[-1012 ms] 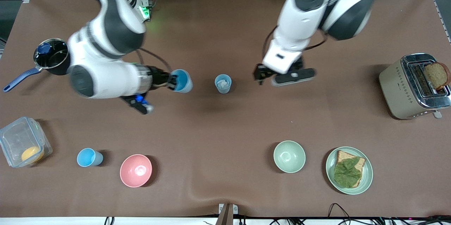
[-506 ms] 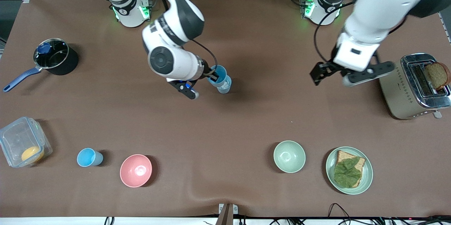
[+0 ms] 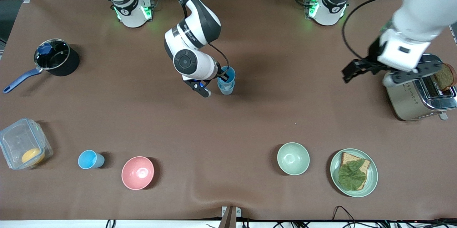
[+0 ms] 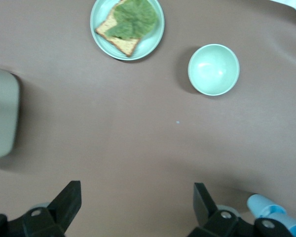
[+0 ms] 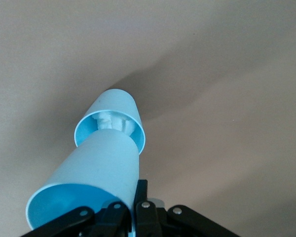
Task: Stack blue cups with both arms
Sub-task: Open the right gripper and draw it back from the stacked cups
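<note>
My right gripper [image 3: 223, 76] is shut on the rim of a blue cup [image 3: 228, 74] and holds it tilted over a second blue cup [image 3: 226, 88] that stands mid-table. In the right wrist view, the held cup [image 5: 96, 180] has its base at the mouth of the standing cup [image 5: 130, 116], which has something white inside. One finger is inside the rim, one outside, at my right gripper [image 5: 138, 197]. A third blue cup [image 3: 90, 159] stands near the pink bowl. My left gripper [image 3: 352, 71] is open and empty, up beside the toaster; its jaws stand wide apart in the left wrist view [image 4: 136, 200].
A pink bowl [image 3: 137, 172], a pale green bowl [image 3: 293, 158] and a plate with a sandwich [image 3: 369, 181] lie nearer the front camera. A toaster [image 3: 414, 96] stands at the left arm's end. A black pot [image 3: 57, 60] and a clear box [image 3: 21, 147] stand at the right arm's end.
My right gripper carried its blue cup sideways until it came over the standing cup. My left arm drew away from the middle toward the toaster.
</note>
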